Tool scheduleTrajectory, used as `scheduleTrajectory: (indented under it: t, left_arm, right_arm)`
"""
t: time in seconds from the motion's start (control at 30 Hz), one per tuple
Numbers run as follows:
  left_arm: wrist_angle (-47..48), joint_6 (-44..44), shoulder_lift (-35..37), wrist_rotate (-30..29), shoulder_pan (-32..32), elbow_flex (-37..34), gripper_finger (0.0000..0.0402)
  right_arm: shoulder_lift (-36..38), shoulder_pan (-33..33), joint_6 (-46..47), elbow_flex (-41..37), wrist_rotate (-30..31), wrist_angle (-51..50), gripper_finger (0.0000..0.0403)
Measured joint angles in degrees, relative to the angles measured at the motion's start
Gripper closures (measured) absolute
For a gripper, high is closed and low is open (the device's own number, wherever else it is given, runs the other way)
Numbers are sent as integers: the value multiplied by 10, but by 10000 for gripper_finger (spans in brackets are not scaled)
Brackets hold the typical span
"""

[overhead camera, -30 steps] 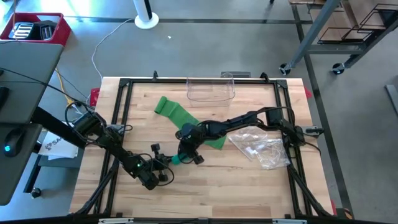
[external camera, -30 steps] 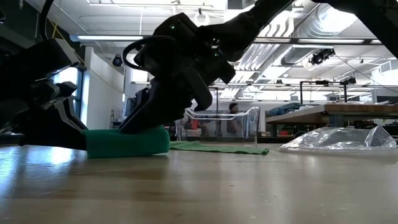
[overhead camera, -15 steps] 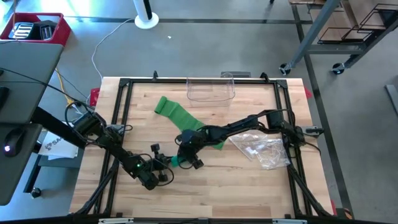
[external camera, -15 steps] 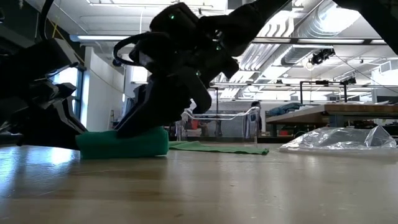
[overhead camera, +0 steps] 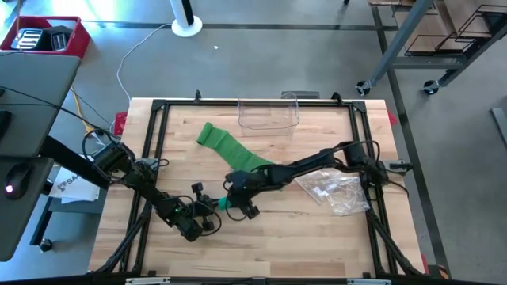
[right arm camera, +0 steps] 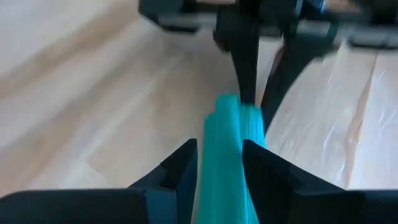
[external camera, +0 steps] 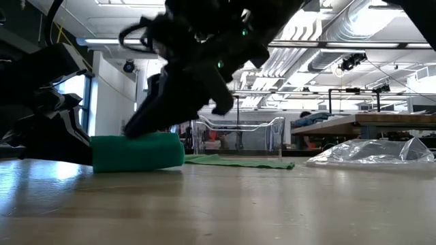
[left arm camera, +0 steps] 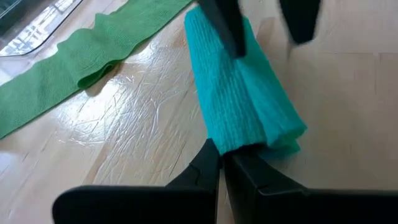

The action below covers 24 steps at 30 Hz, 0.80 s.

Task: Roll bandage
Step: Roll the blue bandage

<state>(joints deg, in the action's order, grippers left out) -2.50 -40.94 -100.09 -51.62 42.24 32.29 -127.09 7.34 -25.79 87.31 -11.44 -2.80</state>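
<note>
The right gripper (right arm camera: 219, 163) straddles the rolled part of the bandage (external camera: 138, 151), its fingers (right arm camera: 180, 165) part open on either side of the roll, while the left gripper (left arm camera: 221, 163) has its fingers pressed together, pinching the roll's end nearest it. That roll lies on the tabletop (overhead camera: 317, 237) just beside the left gripper, in front of the clear container (overhead camera: 268, 113), which stands at the tabletop's far edge. Beyond the roll a separate flat green strip (overhead camera: 226, 144) runs back toward the container. A crumpled clear plastic bag (overhead camera: 333, 190) lies to the container's near right, well apart from the roll. The bandage is a soft, ribbed, stretchy weave, the roll a loose squashed cylinder, not a tight one; the wood is smooth and glossy. As I judge it, the roll could slip on that slick surface or telescope sideways if the two grips turn unevenly.
</note>
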Motion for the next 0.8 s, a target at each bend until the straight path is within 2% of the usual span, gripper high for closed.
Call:
scheduleTrajectory:
  t: [0.17, 0.3, 0.4, 0.57, 0.8]
  left_arm:
    - [0, -1, 0, 1, 0, 0, 390]
    - [0, -4, 0, 3, 0, 0, 390]
    - [1, -5, 0, 3, 0, 0, 390]
    - [15, -25, 0, 4, 0, 0, 390]
    - [25, -35, 1, 12, -1, 0, 392]
  right_arm:
    - [-11, 4, 2, 0, 33, -2, 297]
    - [-11, 15, 1, 0, 97, 1, 349]
    - [-11, 20, -2, 0, 102, 1, 393]
    - [2, 33, 1, 0, 123, -15, 391]
    - [59, 48, -17, 0, 130, -3, 401]
